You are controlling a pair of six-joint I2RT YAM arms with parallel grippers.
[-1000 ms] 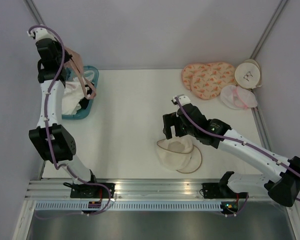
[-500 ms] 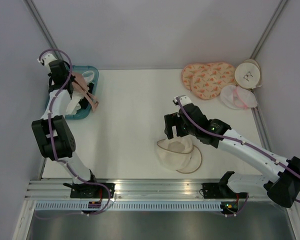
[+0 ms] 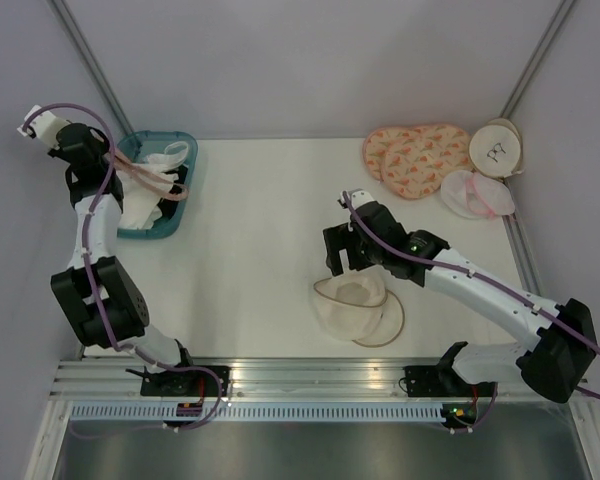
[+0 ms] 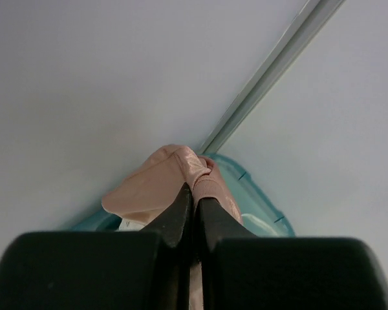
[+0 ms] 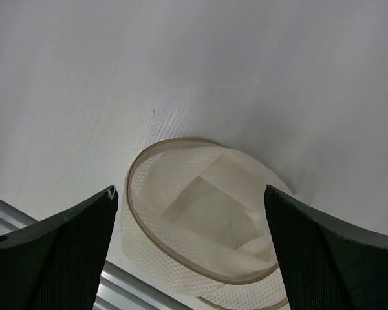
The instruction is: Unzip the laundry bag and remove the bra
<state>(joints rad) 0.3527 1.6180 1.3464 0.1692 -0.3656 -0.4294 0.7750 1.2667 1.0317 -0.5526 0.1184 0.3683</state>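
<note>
Teal basket (image 3: 155, 234) sits back left, white clothes (image 3: 138, 210) heaped inside. Far right, a peach patterned pad (image 3: 417, 155) lies just beside a pink-trimmed mesh pouch (image 3: 477, 195).

Your left gripper (image 4: 195, 194) hides the bra's (image 4: 158, 184) lower part and most of the basket (image 4: 249, 181); the open laundry bag's (image 5: 207, 226) near rim is cropped.

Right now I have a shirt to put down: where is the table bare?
Bare: the middle of the table, between the teal basket and the open laundry bag. Crowded: far right corner, peach pad, mesh pouch, round bag.
</note>
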